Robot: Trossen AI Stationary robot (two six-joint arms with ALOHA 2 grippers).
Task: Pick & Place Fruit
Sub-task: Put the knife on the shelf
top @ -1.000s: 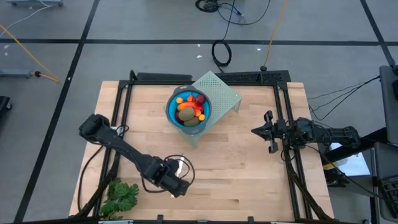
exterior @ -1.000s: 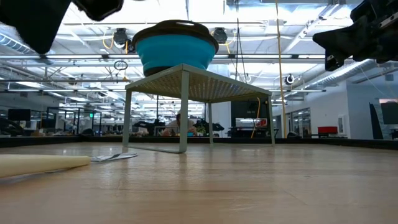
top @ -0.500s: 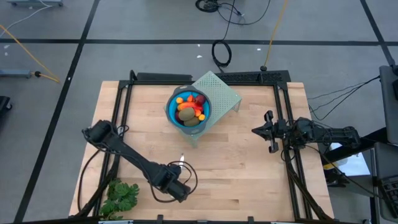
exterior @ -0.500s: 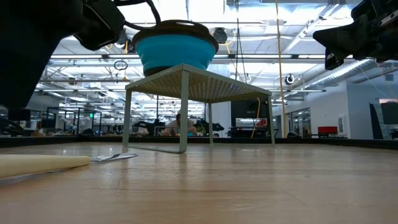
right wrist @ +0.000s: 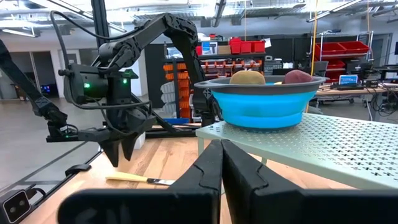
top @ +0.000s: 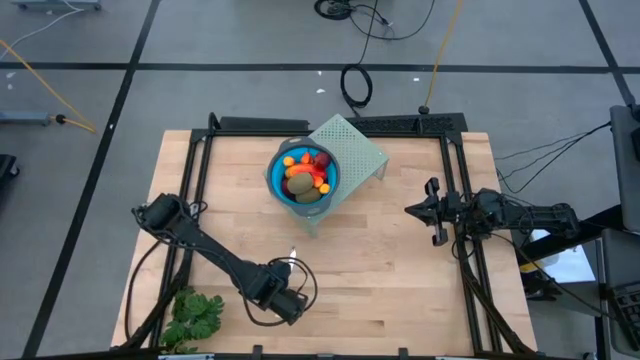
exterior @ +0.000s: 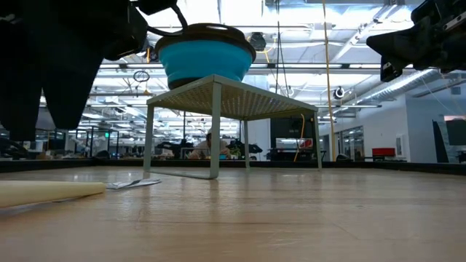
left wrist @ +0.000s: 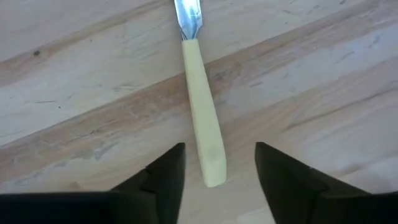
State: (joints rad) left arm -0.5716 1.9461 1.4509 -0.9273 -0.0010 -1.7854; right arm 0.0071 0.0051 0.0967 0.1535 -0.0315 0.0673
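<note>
The left gripper (left wrist: 217,171) hangs with its fingers (left wrist: 165,174) spread apart, straddling the cream handle of a knife (left wrist: 200,106) lying flat on the wooden table (top: 400,270), not touching it. The right gripper (top: 432,212), fingers pressed together, waits at the table's right side. The fruit (top: 305,172) sits piled in the blue bowl (top: 275,180) on a perforated green stand (top: 360,150).

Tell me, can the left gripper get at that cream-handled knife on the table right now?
Probably yes. The left gripper hangs open right over the knife, its cream handle end lying between the two fingers, with only bare table around it. The right gripper waits far off at the right edge.
</note>
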